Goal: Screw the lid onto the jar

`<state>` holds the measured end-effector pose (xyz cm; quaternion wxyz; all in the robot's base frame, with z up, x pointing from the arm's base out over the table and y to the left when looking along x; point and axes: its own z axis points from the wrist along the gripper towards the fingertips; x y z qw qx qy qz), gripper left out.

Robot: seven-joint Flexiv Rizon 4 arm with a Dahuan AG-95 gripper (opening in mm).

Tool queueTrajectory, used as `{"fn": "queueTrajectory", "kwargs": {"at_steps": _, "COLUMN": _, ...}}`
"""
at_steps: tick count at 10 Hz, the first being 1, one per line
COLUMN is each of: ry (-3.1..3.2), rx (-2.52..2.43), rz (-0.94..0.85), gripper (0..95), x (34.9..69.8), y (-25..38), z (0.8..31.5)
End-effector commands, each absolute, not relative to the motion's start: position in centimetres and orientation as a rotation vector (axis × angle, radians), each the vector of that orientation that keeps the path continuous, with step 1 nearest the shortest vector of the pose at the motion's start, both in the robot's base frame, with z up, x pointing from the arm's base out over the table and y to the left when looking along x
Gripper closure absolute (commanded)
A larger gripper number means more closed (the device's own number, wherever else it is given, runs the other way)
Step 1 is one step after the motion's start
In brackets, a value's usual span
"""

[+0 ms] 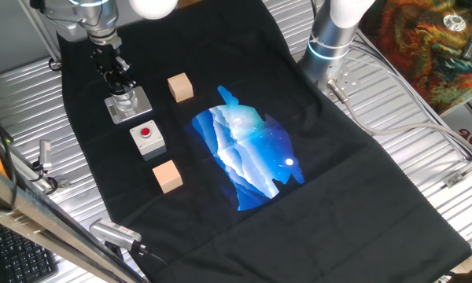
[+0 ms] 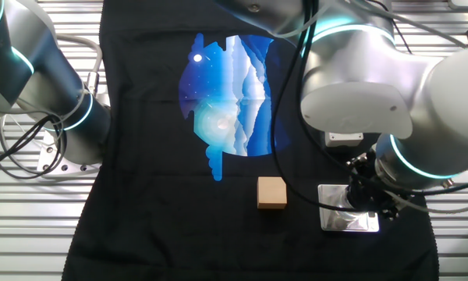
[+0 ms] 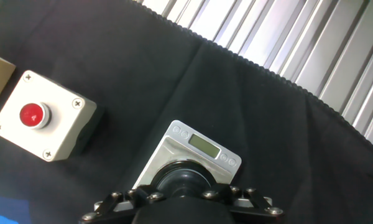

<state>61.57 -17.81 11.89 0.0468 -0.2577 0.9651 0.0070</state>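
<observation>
The jar (image 1: 125,100) stands on its grey square base plate (image 1: 134,110) at the far left of the black cloth. My gripper (image 1: 119,83) comes down on top of it. In the hand view the black round lid (image 3: 181,177) sits between my fingers, over the plate (image 3: 202,148), which has a small display; the jar body is hidden under the lid. My gripper (image 3: 181,191) looks shut on the lid. In the other fixed view my gripper (image 2: 366,197) stands over the shiny plate (image 2: 345,220), and the arm hides the jar and lid.
A grey box with a red button (image 1: 147,137) sits just in front of the jar. One wooden cube (image 1: 180,87) lies to the jar's right, another (image 1: 167,175) nearer the front. The black cloth (image 1: 338,181) has a blue print (image 1: 248,149); ribbed metal table around.
</observation>
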Motion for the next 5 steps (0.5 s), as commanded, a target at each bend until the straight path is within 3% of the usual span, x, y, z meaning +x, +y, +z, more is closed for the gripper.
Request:
{"fn": "queueTrajectory", "kwargs": {"at_steps": 1, "ry": 2.943, "rx": -0.784, "rz": -0.002, "gripper": 95.0, "x": 61.74, "y": -17.81, "z": 11.83}}
{"fn": "queueTrajectory", "kwargs": {"at_steps": 5, "ry": 2.947, "rx": -0.756, "rz": -0.002, "gripper": 95.0, "x": 61.74, "y": -17.81, "z": 11.81}}
